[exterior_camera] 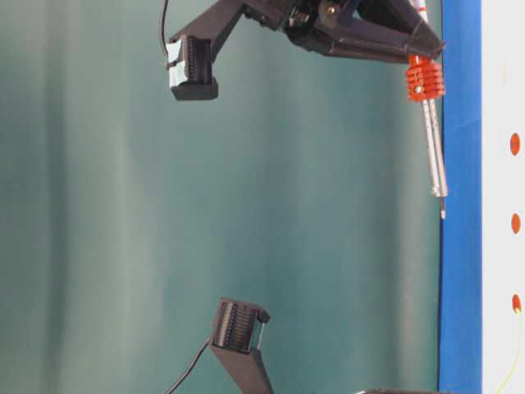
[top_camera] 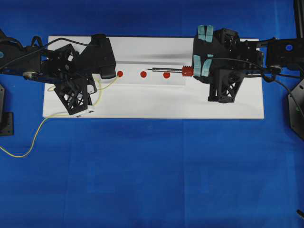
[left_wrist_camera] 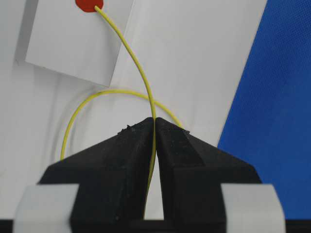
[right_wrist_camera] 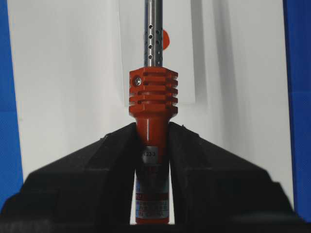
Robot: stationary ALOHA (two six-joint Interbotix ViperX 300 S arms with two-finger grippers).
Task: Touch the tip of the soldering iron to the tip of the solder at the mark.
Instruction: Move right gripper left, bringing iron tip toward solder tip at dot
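A white board (top_camera: 152,102) lies on the blue bench (top_camera: 152,171), toward its far edge, with three red marks (top_camera: 143,74) in a row on a raised white strip (top_camera: 142,71) along the board's middle. Nothing stands between the iron's tip and the marks.

The right end effector (right_wrist_camera: 151,141) is clenched on the soldering iron (top_camera: 171,71) by its orange-red body. The iron's long axis runs along the row of marks, and its tip points toward the board's left end, above the gap between the middle and right marks.

The left end effector (left_wrist_camera: 154,127) is clenched on the solder (left_wrist_camera: 131,53). The wire's tip touches the leftmost mark, and its slack loops over the board's near-left corner onto the bench.
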